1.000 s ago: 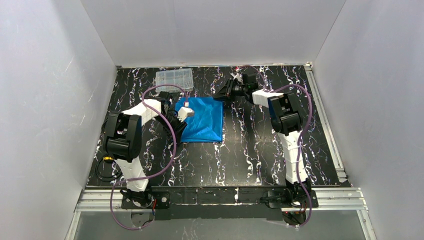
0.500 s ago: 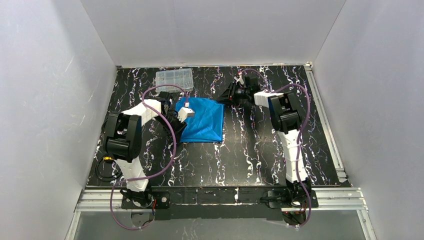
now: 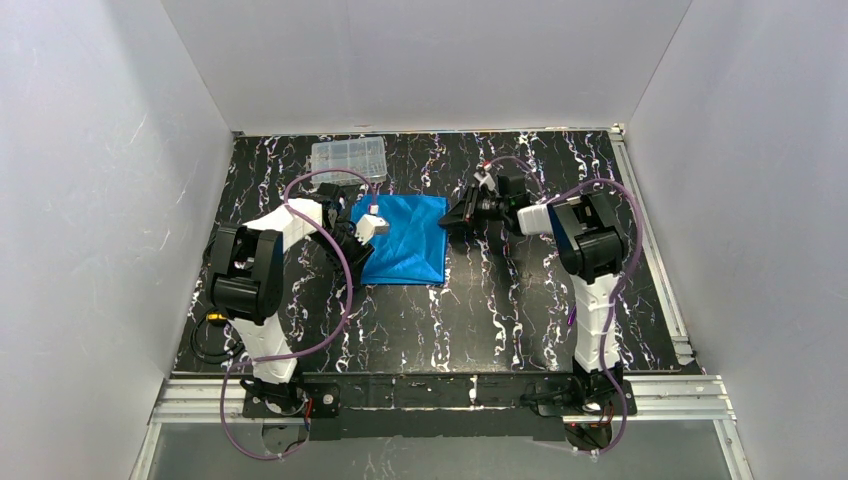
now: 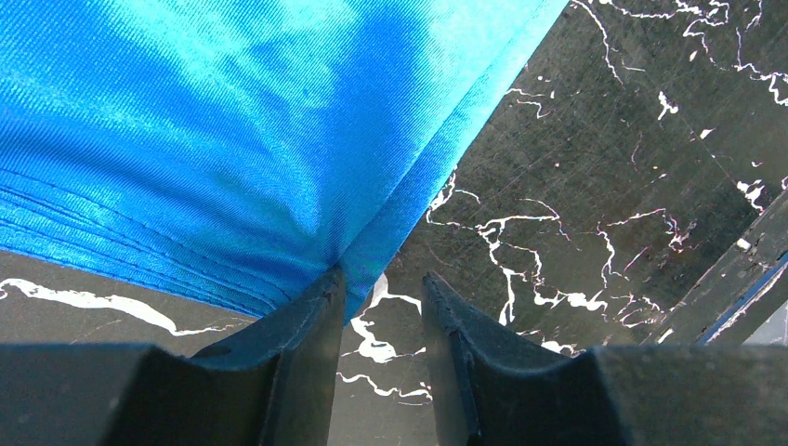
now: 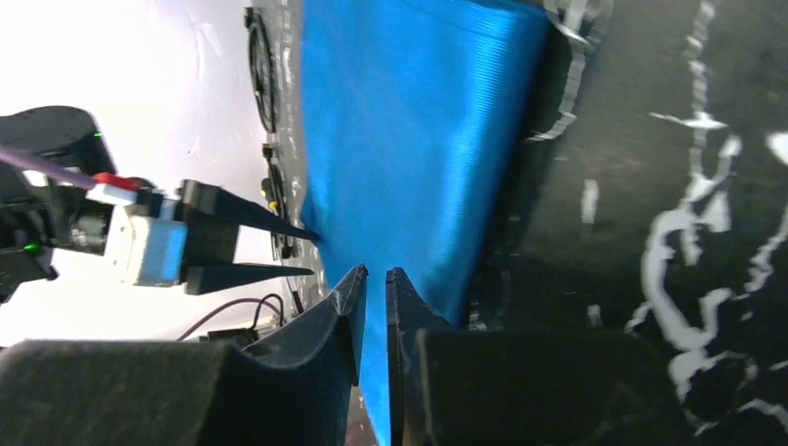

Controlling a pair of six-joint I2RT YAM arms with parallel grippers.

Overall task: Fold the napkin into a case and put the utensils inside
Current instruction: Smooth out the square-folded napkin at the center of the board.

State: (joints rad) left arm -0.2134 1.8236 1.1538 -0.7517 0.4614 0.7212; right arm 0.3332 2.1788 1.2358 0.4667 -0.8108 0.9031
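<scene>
Two arm bases are seen bolted to the metal rail (image 3: 450, 392) at the near edge of the table (image 3: 500, 300), which is black with white veining. The left arm (image 3: 250, 275) is bent up and reaches in towards the middle. The right arm (image 3: 590, 250) is likewise raised and turned leftwards.

Between the two, the napkin (image 3: 410, 240) is laid flat on the table, left of centre. It is folded into a rough rectangle, bright blue and shiny. Several stacked hemmed edges are seen along one side in the left wrist view.

The left hand (image 4: 382, 275) is set low at the napkin's left side. Its fingers are parted and only bare table is seen in the gap. A corner of the cloth is touched by one fingertip (image 4: 325, 288), so the hand is counted as open, with nothing gripped. In the right wrist view the same hand is seen across the napkin, two fingers spread, the upper tip at the cloth edge.

The right hand (image 5: 375, 271) is held at the napkin's right edge, tips over the cloth. Its jaws are drawn almost together, with a thin slit left. Blue is seen through the slit, but whether cloth is pinched or merely lies behind cannot be told.

Further back, a clear plastic box (image 3: 348, 157) is placed just beyond the napkin's far left corner, apart from it. Its contents are too small to be made out. White walls (image 3: 420, 60) are set around the table on three sides.
</scene>
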